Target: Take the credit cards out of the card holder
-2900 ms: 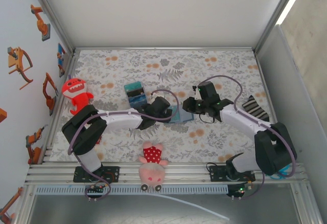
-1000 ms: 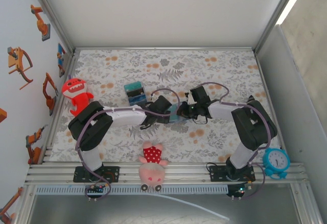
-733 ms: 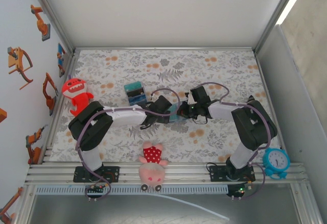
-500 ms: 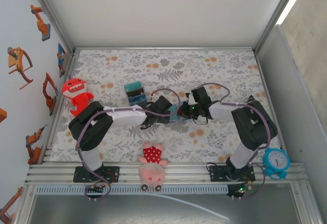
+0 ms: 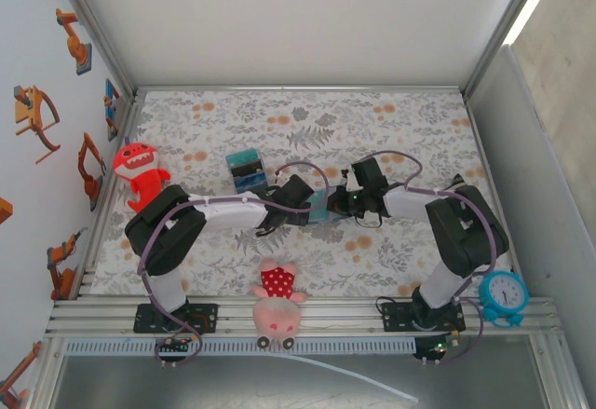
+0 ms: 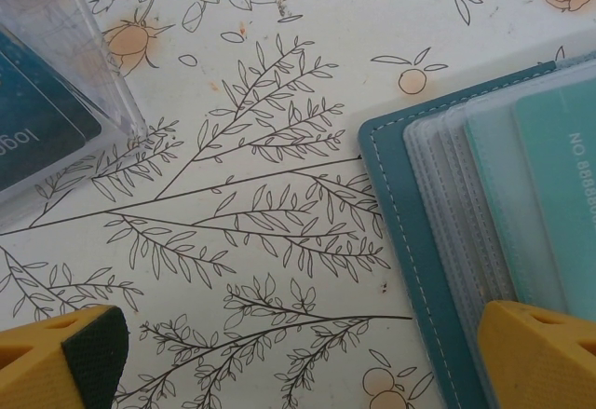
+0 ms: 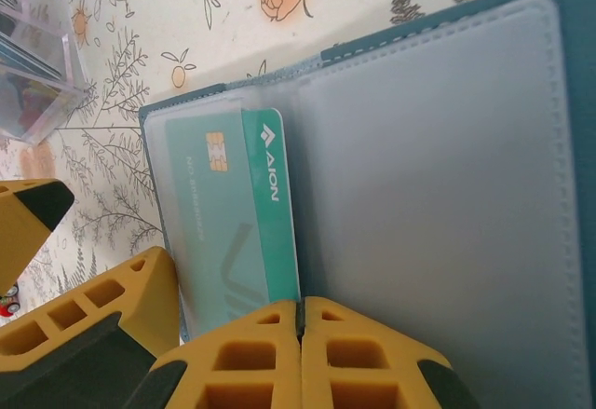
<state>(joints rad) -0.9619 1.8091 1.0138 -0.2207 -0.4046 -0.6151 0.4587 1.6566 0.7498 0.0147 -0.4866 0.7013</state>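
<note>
Card holder, open, mid-tabletop, with both grippers on it

Item: card holder (image 5: 322, 211), slate-blue bi-fold, lying open and flat on the flower-print tabletop (image 5: 391, 129), midway between the two arms. Stitched border and frosted plastic sleeves show in the left wrist view (image 6: 414, 241) and the right wrist view (image 7: 447, 195).

Contents: green credit card (image 7: 265, 213) with a chip, most of it under a sleeve, one long strip bare.

Right gripper (image 7: 299, 353): fingers pressed together at the card's near edge, apparently pinching it, though the contact itself is hidden behind the yellow pads.

Left gripper (image 6: 298, 362): spread wide and low over the tabletop, grasping nothing; one fingertip (image 6: 535, 353) sits over the holder's near corner, the other over bare cloth.

Nearby: clear box (image 6: 47, 102) of cards, just beside the holder on its left. Red plush toy (image 5: 138, 170) at the left edge, pink plush toy (image 5: 277, 305) at the near edge, blue alarm clock (image 5: 504, 295) at the near right corner
</note>
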